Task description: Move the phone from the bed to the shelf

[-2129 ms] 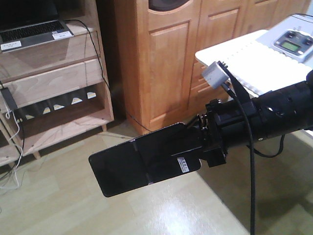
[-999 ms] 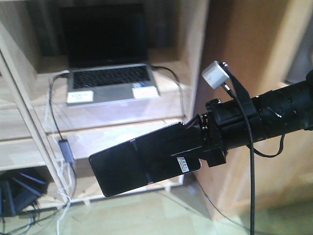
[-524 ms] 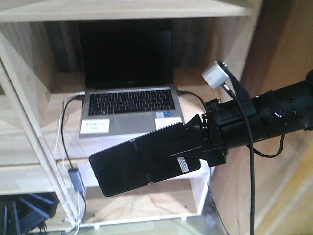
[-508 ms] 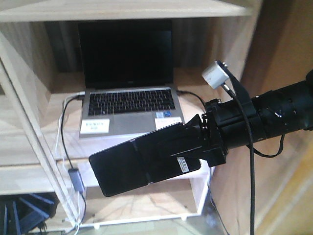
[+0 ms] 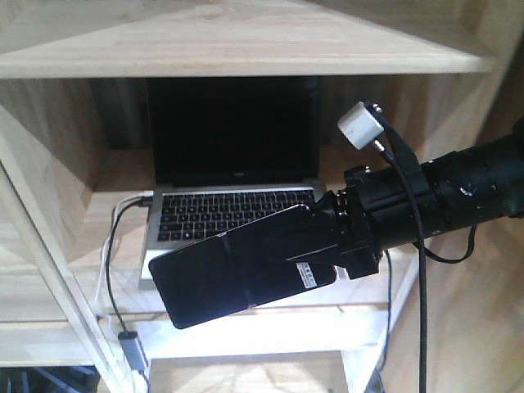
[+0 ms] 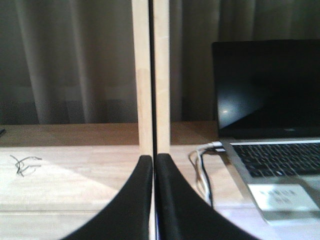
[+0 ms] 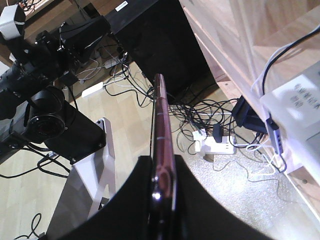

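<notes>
Exterior front-facing: the right end effector (image 5: pixel 326 244) clamps the phone (image 5: pixel 237 277) in mid-air before the shelf (image 5: pixel 246 45), near the laptop (image 5: pixel 233 147). It is off the bed, and only the placing seems left. Left wrist-mounted: the left end effector (image 6: pixel 154 200) is together and empty. Right wrist-mounted: the phone sits edge-on.

The shelf (image 5: pixel 246 45) was of pale grained wood, with a thick board overhead and upright side panels. On its middle board stood an open grey laptop (image 5: pixel 233 143), screen black. White and black cables (image 6: pixel 202 175) lay beside the laptop's left edge.
</notes>
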Motion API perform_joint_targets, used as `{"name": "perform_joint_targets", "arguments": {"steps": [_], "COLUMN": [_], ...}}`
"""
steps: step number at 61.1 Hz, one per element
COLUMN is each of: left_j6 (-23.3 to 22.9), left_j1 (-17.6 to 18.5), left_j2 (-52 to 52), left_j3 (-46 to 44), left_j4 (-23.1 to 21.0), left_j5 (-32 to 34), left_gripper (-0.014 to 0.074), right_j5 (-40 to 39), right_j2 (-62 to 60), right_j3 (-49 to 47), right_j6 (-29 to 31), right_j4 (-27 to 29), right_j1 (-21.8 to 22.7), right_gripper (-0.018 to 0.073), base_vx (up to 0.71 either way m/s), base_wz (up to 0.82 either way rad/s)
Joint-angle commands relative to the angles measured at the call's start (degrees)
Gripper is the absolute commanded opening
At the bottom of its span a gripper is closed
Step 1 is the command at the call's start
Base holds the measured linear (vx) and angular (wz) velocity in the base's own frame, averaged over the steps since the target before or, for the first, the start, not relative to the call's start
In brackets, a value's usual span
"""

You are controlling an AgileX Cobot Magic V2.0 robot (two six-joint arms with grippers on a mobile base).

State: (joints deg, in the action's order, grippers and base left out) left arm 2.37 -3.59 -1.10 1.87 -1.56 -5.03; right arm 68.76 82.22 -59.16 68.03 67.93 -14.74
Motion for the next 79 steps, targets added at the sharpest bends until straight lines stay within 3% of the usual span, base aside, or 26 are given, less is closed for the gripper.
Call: {"name": "perform_joint_targets", "arguments": {"steps": [1,79], "left_j6": [-0.5,-0.5], "left_j1": [0.36,0.36], "left_j2": [-0.41,-0.41], "left_j3": [-1.43,-1.43], "left_j4": [-0.56,-0.56], "left_j5": [4.12,4.12], "left_gripper": [0.0001,0.0001], "right_j5": [4.98,4.89], "right_j2": [-1.88,-1.88], "right_j3": [-1.49,-1.49], "right_j6": [0.13,0.13], "right_j4": [4.73,4.73], "right_j1": [0.17,0.17], "right_gripper": [-0.0002,-0.0002], "base_vx": [0.16,0.04], "base_wz": [0.08,0.01]}}
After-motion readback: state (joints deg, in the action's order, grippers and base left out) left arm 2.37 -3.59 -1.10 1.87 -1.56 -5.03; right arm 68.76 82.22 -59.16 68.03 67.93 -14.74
